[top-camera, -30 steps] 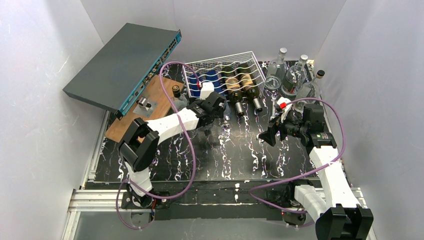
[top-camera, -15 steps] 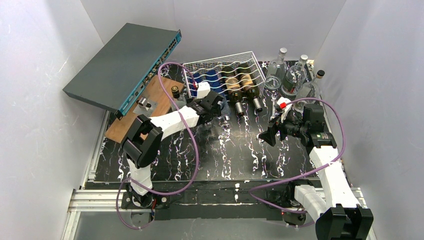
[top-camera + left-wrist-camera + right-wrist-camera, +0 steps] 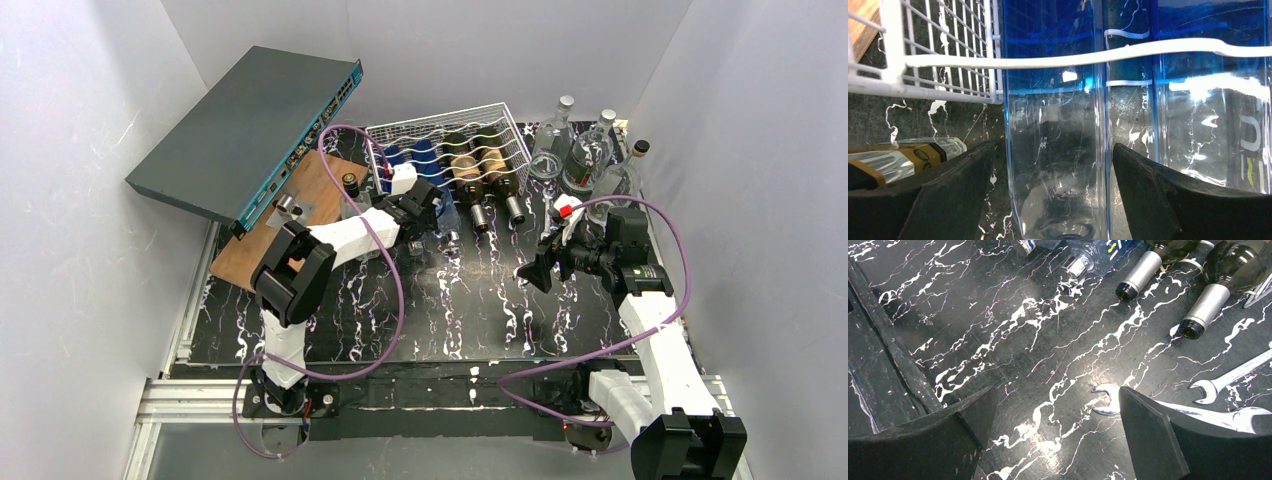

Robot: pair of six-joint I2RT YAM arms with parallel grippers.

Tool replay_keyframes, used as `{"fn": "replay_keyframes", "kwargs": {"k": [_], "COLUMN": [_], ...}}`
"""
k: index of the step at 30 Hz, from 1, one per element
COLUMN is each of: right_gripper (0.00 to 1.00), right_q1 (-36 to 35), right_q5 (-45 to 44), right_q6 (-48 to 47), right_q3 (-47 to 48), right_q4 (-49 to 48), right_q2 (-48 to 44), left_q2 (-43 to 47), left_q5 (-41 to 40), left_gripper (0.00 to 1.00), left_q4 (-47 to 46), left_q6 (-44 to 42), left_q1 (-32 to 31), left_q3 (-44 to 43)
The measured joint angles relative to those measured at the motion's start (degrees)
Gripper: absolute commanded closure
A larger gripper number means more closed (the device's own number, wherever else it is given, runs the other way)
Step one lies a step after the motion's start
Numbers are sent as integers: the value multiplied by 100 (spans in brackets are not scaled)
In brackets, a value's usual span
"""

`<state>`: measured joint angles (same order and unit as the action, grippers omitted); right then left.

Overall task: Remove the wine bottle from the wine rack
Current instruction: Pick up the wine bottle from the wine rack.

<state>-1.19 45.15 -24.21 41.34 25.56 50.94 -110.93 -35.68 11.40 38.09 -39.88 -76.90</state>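
Wine bottle (image 3: 1055,165) at wine rack (image 3: 948,61) edge, within wide-spread left claw (image 3: 1053,147); right claw (image 3: 1058,390) likewise

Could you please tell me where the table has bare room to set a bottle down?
Bare: the table's near middle, in front of the bottle necks. Crowded: the wine rack and standing bottles at the back, wrenches at the right, wooden board at the left.

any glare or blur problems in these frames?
Left wrist: bright highlights on the close-up blue bottle; wine rack wire sharp. Right wrist: lamp glare on the glossy table, otherwise sharp. Top external: even light, sharp.
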Motion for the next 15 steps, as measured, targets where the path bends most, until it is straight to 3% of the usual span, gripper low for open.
{"fn": "replay_keyframes", "kwargs": {"k": [12,15], "right_gripper": [2,2], "right_q1": [0,0], "right_q5": [-2,-2], "right_q6": [0,-2], "right_q3": [0,0], "right_q4": [0,0], "right_q2": [0,2], "left_q2": [-138,-138], "left_q5": [39,81], "left_gripper": [27,35], "left_q4": [-361,-435], "left_q6": [-210,-234], "left_q1": [48,74], "left_q3": [-22,-26]}}
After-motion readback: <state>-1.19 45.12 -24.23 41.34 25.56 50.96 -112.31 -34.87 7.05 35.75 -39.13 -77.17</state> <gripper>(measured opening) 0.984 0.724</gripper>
